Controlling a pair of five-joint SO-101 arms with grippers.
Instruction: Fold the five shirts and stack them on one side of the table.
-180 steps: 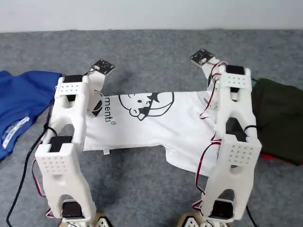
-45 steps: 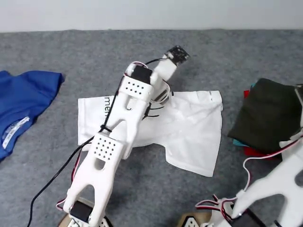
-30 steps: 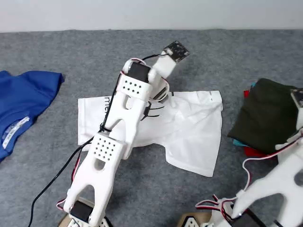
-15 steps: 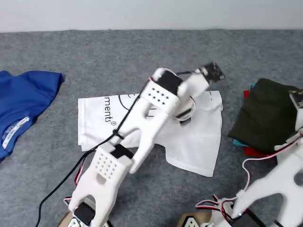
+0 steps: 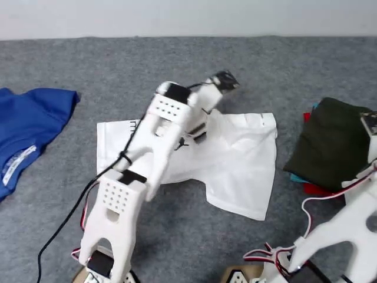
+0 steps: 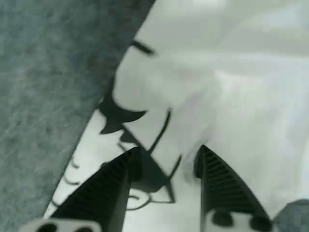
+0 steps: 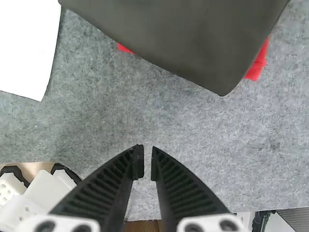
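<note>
A white shirt [image 5: 241,159] with a black print lies half folded in the middle of the grey table. My left gripper [image 6: 169,154] hangs open just above its printed part, where the cloth [image 6: 193,96] bunches into a soft ridge; from above, the left gripper [image 5: 197,128] sits near the shirt's far edge. A blue shirt [image 5: 29,135] lies unfolded at the far left. On the right sits a stack of folded shirts with a dark green one [image 5: 333,141] on top. My right gripper [image 7: 146,152] is shut over bare felt, close to the table's near edge beside that stack.
Teal [image 5: 297,177] and red [image 5: 315,188] shirts peek out under the dark one. The right arm [image 5: 347,224] stands folded back at the near right. The grey felt [image 5: 118,65] stretches open along the far side and in front of the white shirt.
My left arm has swung right, from the white shirt's left half to its printed middle. The right arm has risen and moved right, off the white shirt.
</note>
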